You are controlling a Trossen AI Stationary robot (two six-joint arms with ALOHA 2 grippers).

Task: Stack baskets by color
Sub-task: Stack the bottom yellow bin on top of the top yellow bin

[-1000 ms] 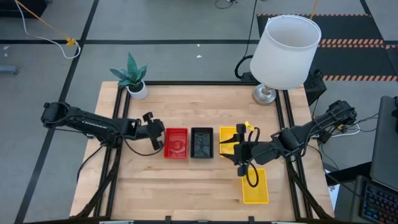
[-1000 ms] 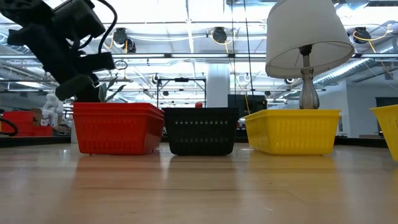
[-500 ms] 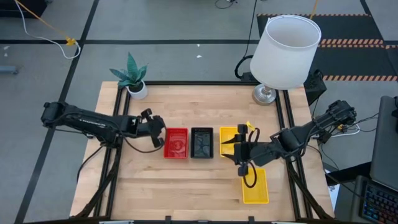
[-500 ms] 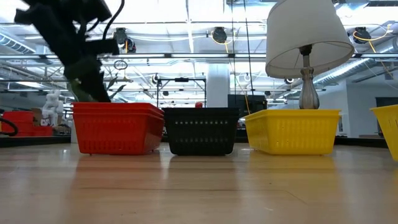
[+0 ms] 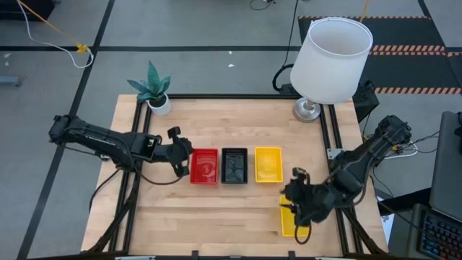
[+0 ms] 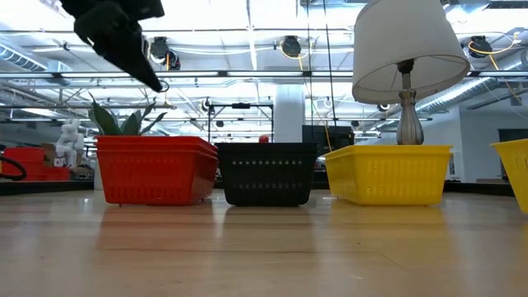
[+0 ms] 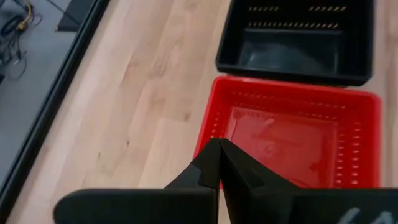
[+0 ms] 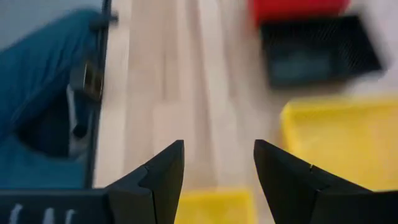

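Note:
A red basket point(image 5: 204, 166), a black basket point(image 5: 234, 165) and a yellow basket point(image 5: 268, 165) stand side by side in a row at mid-table, bottoms on the wood. A second yellow basket point(image 5: 297, 222) lies near the table's near right corner. My left gripper point(image 5: 186, 160) hovers shut above the red basket's left edge point(image 7: 208, 127), with nothing between its fingers. My right gripper point(image 5: 291, 207) hangs open over the second yellow basket's far end point(image 8: 217, 205), also with nothing between its fingers. In the low view only my left gripper point(image 6: 153, 78) shows, high above the red basket point(image 6: 157, 169).
A white lamp point(image 5: 330, 61) stands at the far right corner and a potted plant point(image 5: 154, 90) at the far left. Bare wood lies in front of the row and left of the red basket. Black frame rails point(image 5: 133, 180) run along both table sides.
My left gripper has risen from the red basket's left side and drawn slightly toward the table's middle, staying shut. My right gripper, still open, has swung from over the row's yellow basket toward the near edge, over the second yellow basket, rolling as it went. No basket moved.

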